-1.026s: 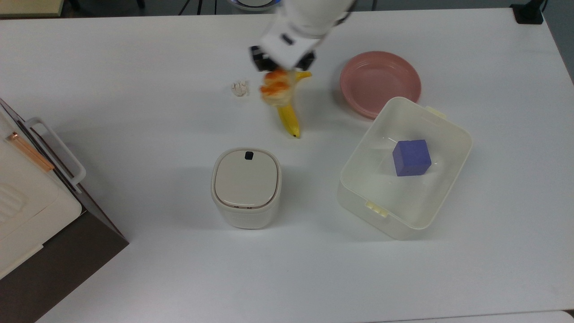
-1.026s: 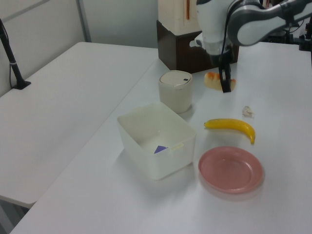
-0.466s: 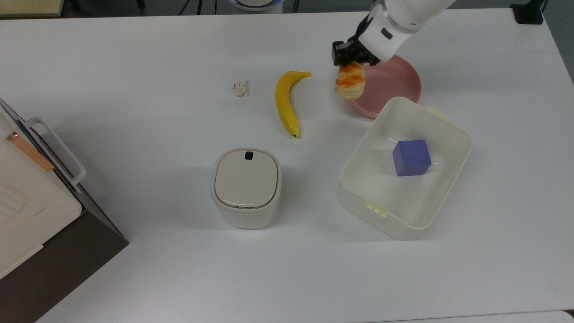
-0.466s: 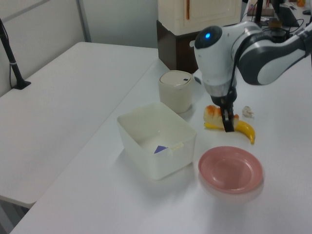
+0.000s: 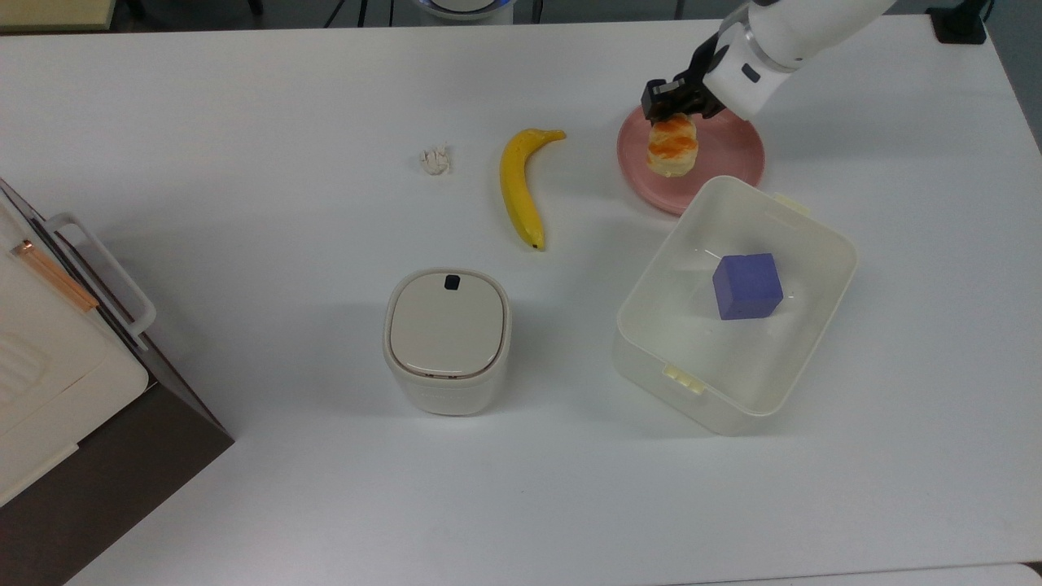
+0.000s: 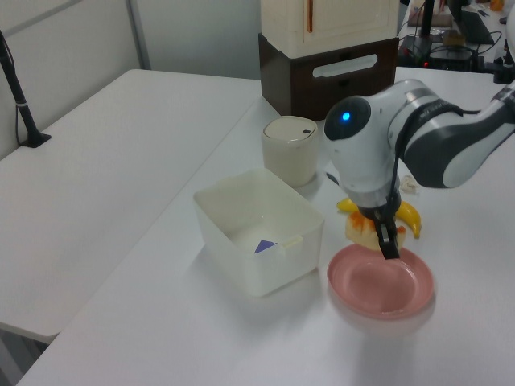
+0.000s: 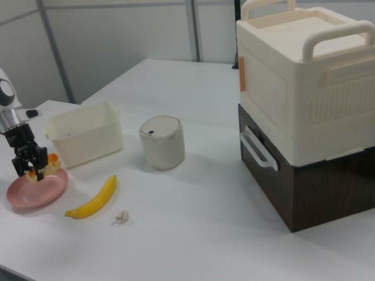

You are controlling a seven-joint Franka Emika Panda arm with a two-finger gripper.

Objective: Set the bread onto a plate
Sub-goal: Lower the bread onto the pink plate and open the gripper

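Observation:
The bread (image 5: 672, 148), a pale bun with orange-brown humps, hangs from my gripper (image 5: 673, 114), which is shut on its upper end. It is over the left part of the pink plate (image 5: 727, 150) in the top view. Whether it touches the plate I cannot tell. In the left view the bread (image 6: 362, 229) sits just over the far rim of the plate (image 6: 385, 285), held by the gripper (image 6: 378, 235). The right view has the gripper (image 7: 32, 170), bread (image 7: 51, 164) and plate (image 7: 35, 192) at its far left.
A yellow banana (image 5: 521, 183) and a small white scrap (image 5: 435, 160) lie to the top view's left of the plate. A translucent tub (image 5: 651, 285) holding a purple cube (image 5: 747, 285) touches the plate's near edge. A lidded canister (image 5: 446, 338) and a drawer box (image 7: 304, 117) stand farther off.
The gripper has carried the bread from above the banana across to the plate, moving to the top view's right, and has come lower over the plate.

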